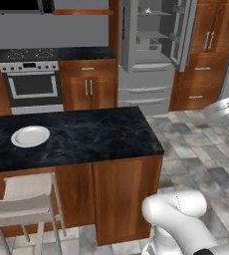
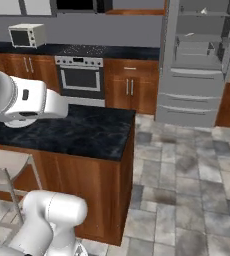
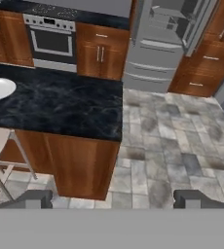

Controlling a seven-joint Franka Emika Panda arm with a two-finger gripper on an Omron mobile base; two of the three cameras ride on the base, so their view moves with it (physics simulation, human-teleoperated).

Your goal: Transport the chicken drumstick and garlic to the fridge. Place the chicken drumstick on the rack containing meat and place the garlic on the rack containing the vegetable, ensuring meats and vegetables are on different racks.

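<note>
I'm looking across a kitchen island with a dark marbled countertop [image 1: 86, 134] on reddish wood cabinet fronts, standing on a grey stone-tile floor [image 1: 196, 149]. From the left: a pale stool [image 1: 29, 204] is tucked against the island's near side, a round white plate [image 1: 30, 136] lies flat on the counter's left part, then a steel oven [image 1: 33, 87] with a black cooktop sits in the back wall run, and further right stands the fridge [image 1: 151, 55], tall and grey, its doors swung open with pale shelves visible inside.

On the uppermost shelf, the rack containing the vegetable [image 1: 154, 13], I see a small off-white pointed item that looks like the garlic [image 1: 147, 10]; it is too small to be sure. I cannot make out the chicken drumstick.

The right base view adds a boxy white toaster oven [image 2: 28, 35] on the back counter. In the hand view, the gripper [image 3: 119, 198] has its two dark fingertips [image 3: 36, 197] spread wide apart, with nothing between them, over the floor beside the island.
</note>
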